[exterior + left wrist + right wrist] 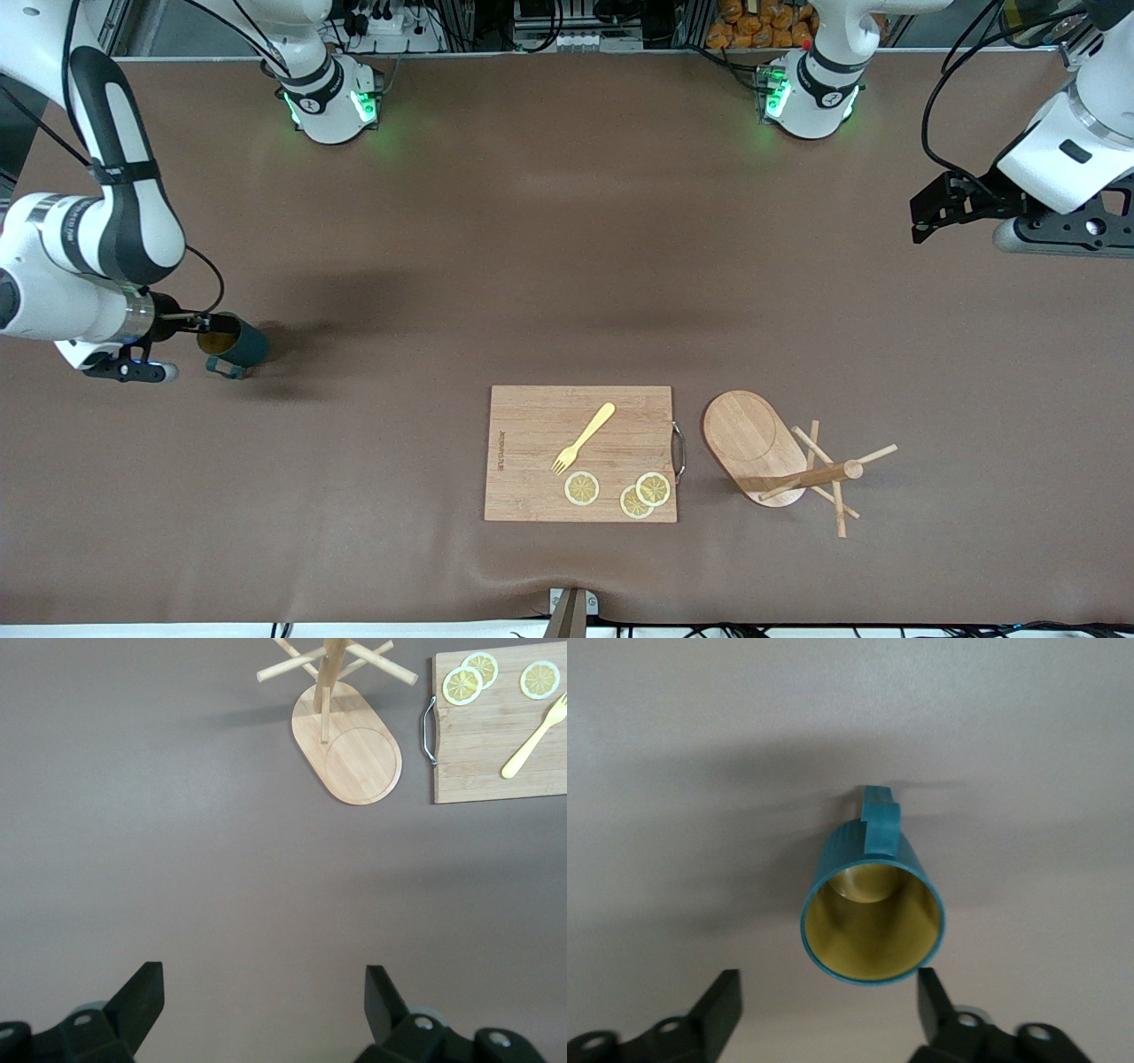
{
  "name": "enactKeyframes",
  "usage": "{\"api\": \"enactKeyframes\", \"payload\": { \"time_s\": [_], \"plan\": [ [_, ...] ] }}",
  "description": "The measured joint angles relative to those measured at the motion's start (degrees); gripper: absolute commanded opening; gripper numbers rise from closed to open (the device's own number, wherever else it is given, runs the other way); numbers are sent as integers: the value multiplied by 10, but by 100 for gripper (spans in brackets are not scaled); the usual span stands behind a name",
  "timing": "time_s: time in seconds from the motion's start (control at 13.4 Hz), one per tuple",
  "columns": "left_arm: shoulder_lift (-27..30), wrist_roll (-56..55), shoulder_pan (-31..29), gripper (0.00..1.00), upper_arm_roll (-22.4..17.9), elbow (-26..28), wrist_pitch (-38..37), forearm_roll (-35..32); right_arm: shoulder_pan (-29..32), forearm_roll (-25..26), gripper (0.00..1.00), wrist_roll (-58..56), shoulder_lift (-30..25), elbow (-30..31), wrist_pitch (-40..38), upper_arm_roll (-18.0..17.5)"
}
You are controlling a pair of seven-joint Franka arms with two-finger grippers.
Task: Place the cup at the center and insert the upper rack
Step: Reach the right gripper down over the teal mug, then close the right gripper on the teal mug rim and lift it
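Note:
The teal cup [237, 345] stands upright at the right arm's end of the table. Its mustard mouth faces up and its handle points toward the front camera. In the right wrist view the cup [873, 904] is just ahead of the open, empty right gripper [828, 997], and one finger [935, 992] is close to its rim. The bamboo mug tree [771, 452] stands on its oval base beside the cutting board; it also shows in the left wrist view [350, 749]. My left gripper [921, 214] waits open and empty in the air over the left arm's end of the table [264, 992].
A wooden cutting board [532, 461] with a metal handle lies near the front edge. It carries a yellow fork [585, 437] and three lemon slices [582, 488]. The board also shows in the left wrist view [496, 771]. Brown covering [567, 266] spans the table.

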State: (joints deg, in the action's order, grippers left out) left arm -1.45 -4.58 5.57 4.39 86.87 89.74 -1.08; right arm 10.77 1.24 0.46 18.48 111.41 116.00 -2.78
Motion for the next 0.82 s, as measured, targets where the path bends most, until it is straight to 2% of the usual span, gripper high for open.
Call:
{"api": "enactKeyframes", "payload": {
  "time_s": [0.37,0.52,0.67,0.82],
  "plan": [
    [0,0,0,100,2,0,0,0,-17,0,74,45,22,10,28,-3],
    [0,0,0,100,6,0,0,0,-15,0,64,45,36,10,45,-2],
    [0,0,0,100,7,0,0,0,-14,0,49,46,45,10,56,-2],
    [0,0,0,100,7,0,0,0,-14,0,18,47,53,10,69,-2]
  ]
}}
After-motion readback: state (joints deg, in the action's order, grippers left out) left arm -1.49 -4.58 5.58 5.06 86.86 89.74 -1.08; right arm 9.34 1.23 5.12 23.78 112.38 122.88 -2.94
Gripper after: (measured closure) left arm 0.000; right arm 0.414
